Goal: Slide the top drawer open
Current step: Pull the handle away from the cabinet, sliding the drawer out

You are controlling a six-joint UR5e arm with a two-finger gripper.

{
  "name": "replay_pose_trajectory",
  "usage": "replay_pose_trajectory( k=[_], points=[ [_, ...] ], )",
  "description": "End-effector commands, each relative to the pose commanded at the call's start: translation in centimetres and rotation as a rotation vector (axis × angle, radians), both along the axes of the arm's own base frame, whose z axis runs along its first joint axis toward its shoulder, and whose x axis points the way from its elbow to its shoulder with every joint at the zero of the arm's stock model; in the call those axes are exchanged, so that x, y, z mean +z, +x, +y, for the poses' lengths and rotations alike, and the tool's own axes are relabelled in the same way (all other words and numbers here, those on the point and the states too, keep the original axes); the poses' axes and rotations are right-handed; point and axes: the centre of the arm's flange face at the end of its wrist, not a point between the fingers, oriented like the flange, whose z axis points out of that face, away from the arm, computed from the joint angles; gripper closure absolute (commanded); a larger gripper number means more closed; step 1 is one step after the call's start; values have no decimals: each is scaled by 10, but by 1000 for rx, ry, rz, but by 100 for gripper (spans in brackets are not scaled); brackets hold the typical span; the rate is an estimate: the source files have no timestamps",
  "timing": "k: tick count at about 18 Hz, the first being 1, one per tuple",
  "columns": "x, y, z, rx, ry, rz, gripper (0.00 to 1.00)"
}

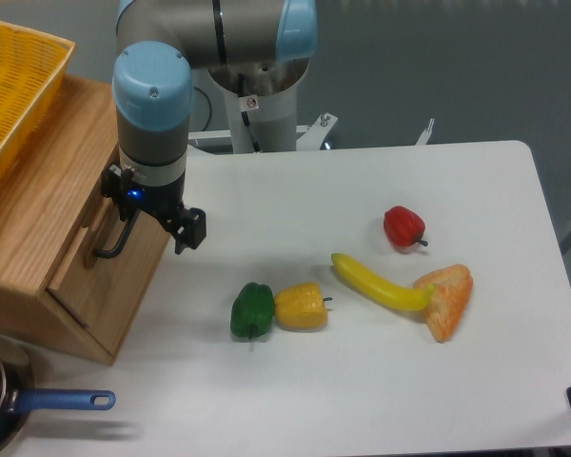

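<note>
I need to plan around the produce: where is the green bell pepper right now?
The green bell pepper lies on the white table left of centre, touching the yellow bell pepper on its right side in the picture.
</note>
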Motion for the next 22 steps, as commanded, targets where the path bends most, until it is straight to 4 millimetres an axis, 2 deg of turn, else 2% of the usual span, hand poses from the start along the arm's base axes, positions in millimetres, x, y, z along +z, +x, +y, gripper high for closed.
replay_pose_trajectory(
  k=[11,22],
  points=[
    [-1,-40,-12,31,5,7,0],
    [-1,-88,-35,18,13,28,0]
  ],
)
